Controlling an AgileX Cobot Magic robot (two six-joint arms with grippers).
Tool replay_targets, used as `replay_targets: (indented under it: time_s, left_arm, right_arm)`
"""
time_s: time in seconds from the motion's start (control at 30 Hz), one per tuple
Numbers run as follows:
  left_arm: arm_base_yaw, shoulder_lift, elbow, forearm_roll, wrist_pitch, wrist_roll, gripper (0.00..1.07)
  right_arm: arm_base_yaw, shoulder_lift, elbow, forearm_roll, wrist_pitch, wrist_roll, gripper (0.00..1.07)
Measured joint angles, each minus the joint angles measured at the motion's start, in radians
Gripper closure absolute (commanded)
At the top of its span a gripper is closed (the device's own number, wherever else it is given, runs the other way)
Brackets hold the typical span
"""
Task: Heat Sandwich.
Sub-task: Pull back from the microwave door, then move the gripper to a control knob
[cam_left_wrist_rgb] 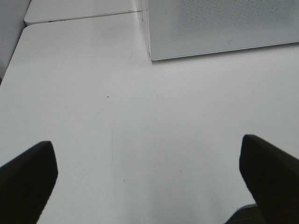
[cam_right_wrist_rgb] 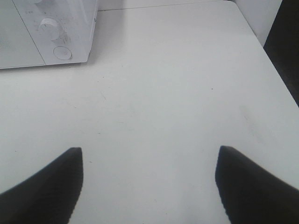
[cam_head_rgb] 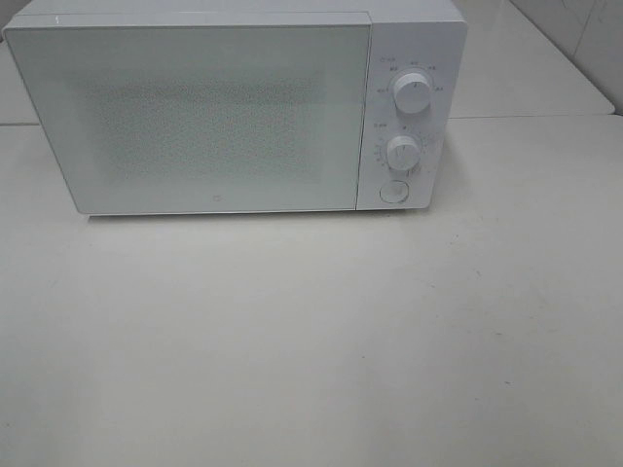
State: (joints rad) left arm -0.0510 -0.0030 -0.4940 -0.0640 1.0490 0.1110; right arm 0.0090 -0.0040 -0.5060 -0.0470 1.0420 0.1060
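Black left tool (cam_left_wrist_rgb: 145, 141): jaws wide, empty, above bare desk (cam_left_wrist_rgb: 140, 93), near the microwave (cam_left_wrist_rgb: 219, 28) at its front left corner. Right tool (cam_right_wrist_rgb: 149, 148): jaws wide, empty, over the desk off the microwave's control end. Microwave: white, door (cam_head_rgb: 195, 117) shut, set toward the desk's far edge. Sandwich: not in view (possibly behind the frosted door; cannot tell). Likely step: opening the door. Press squarely on the round button (cam_head_rgb: 392, 191) beneath the lower dial (cam_head_rgb: 402, 151), leaving that dial unturned.

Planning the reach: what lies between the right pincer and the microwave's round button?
Nothing but bare white table lies between the right pincer and the round button; the right wrist view shows it.
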Motion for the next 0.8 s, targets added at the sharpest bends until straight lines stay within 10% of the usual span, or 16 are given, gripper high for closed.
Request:
replay_targets:
  time_s: [0.8]
  left_arm:
    - [0.000, 0.000, 0.000, -0.012, 0.000, -0.003, 0.06]
  right_arm:
    - [0.000, 0.000, 0.000, 0.013, 0.000, 0.000, 0.32]
